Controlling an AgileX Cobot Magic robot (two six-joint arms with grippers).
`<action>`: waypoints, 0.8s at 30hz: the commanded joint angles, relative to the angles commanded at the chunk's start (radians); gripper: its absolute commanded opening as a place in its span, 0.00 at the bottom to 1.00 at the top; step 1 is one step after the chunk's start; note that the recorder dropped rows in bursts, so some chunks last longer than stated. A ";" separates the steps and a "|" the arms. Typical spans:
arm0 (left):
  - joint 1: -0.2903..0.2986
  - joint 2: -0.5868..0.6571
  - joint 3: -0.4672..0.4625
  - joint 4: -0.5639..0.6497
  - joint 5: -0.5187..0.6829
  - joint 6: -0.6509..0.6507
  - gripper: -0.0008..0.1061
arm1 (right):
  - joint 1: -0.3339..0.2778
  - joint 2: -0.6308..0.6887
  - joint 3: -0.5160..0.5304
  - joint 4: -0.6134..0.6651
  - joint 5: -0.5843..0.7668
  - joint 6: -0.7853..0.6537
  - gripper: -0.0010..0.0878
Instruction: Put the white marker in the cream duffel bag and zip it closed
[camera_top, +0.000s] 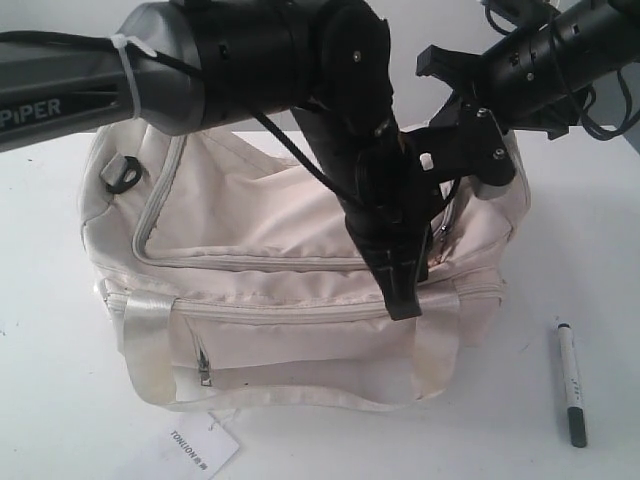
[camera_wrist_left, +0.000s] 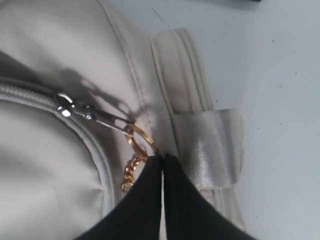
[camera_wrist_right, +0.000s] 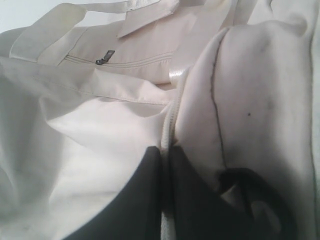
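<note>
The cream duffel bag (camera_top: 260, 270) fills the middle of the white table. My left gripper (camera_wrist_left: 162, 157) is shut on the gold key-ring zipper pull (camera_wrist_left: 143, 138), which hangs from the metal slider (camera_wrist_left: 70, 107) of the top zipper. In the exterior view this gripper (camera_top: 403, 300) is at the bag's right end. My right gripper (camera_wrist_right: 165, 150) is shut on the toothed edge (camera_wrist_right: 172, 117) of the bag's open zipper, and its body (camera_top: 455, 150) sits just behind the left arm. The white marker (camera_top: 570, 383) lies on the table to the right of the bag, dark cap toward the front edge, untouched.
A white paper tag (camera_top: 200, 448) lies at the bag's front. A black strap ring (camera_top: 125, 172) is at the bag's left end. A handle strap (camera_top: 300, 400) droops over the front pocket. Both arms cross above the bag.
</note>
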 joint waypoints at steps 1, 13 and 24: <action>0.000 0.000 0.000 0.000 0.016 -0.009 0.01 | 0.000 0.000 0.000 0.000 0.000 0.000 0.01; 0.000 0.000 0.000 -0.002 0.083 -0.083 0.01 | 0.000 0.000 0.000 0.000 -0.002 0.000 0.01; 0.000 -0.004 0.000 0.006 0.159 -0.005 0.01 | 0.000 0.000 0.000 0.000 0.000 0.000 0.01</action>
